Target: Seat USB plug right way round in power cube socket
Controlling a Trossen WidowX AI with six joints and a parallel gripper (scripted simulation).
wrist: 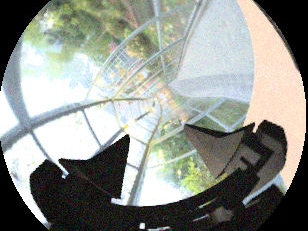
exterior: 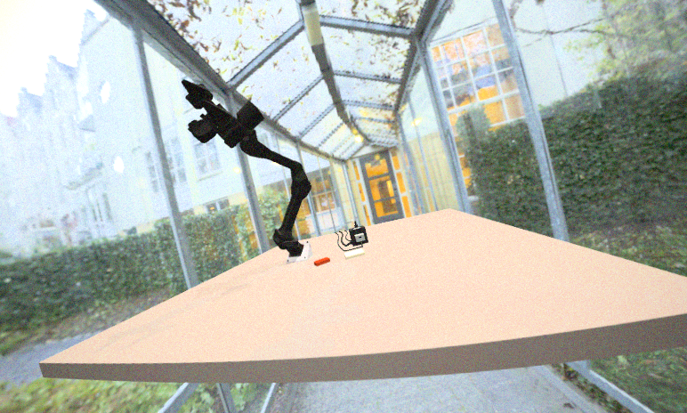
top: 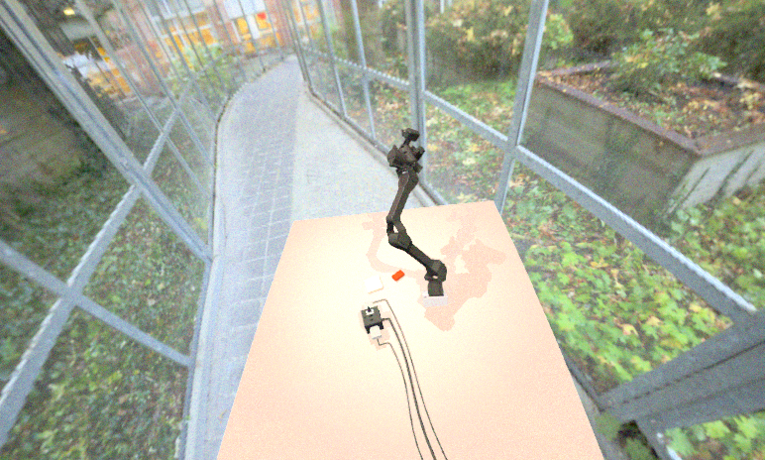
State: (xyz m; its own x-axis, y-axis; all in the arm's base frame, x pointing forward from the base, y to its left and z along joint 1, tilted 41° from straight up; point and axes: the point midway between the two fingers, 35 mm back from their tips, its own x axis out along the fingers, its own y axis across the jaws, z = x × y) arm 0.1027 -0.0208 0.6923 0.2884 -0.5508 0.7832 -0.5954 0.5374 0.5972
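The black power cube (top: 374, 320) (exterior: 353, 236) stands on the table (top: 328, 400) (exterior: 413, 303). A small dark plug (top: 368, 308) (exterior: 355, 224) stands upright out of its top; its way round and depth are too small to tell. My gripper (wrist: 157, 132) (exterior: 194, 111) is open and empty, raised high and far from the cube. Its two dark fingers stand wide apart in the wrist view, with only background between them. The cube is not seen in the wrist view.
A white plug (top: 376, 331) sits at the cube's side. Thin dark cables run from the cube along the table. A white block (top: 374, 284) (exterior: 354, 254) and a red block (top: 397, 275) (exterior: 321, 261) lie between cube and arm base (top: 435, 299).
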